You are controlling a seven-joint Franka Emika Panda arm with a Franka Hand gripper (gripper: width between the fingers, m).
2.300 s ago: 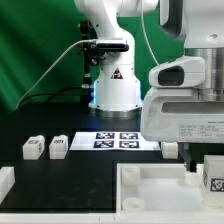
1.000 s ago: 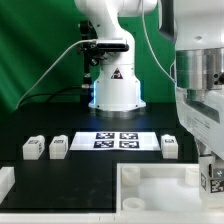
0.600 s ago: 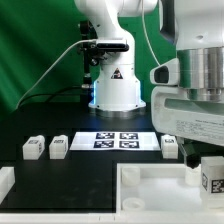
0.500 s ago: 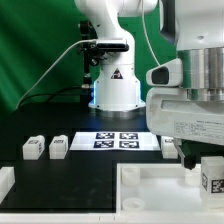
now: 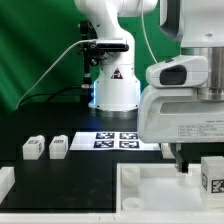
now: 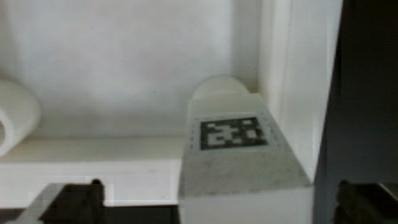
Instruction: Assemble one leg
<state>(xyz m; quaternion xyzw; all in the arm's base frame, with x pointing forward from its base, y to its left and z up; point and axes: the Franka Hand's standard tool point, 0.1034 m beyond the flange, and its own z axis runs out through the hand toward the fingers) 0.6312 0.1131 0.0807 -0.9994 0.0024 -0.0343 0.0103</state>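
Observation:
One leg [image 5: 212,178], a small white block with a black-and-white tag, stands upright on the near right corner of the large white panel [image 5: 150,185] in the exterior view. My gripper [image 5: 205,160] hangs over it, its bulky white hand filling the exterior view's right. In the wrist view the leg [image 6: 240,150] rises between my two dark fingertips [image 6: 80,200]. There is a clear gap between the leg and that fingertip, so the gripper [image 6: 222,205] is open and straddles the leg. Two more legs [image 5: 33,147] [image 5: 58,146] stand at the exterior view's left.
The marker board [image 5: 115,140] lies on the black table behind the panel. The robot's white base [image 5: 115,85] stands at the back with cables. A white block edge [image 5: 5,182] sits at the exterior view's lower left.
My hand has turned about the standing leg and now covers the leg that showed beside the marker board. The leg on the panel has not moved.

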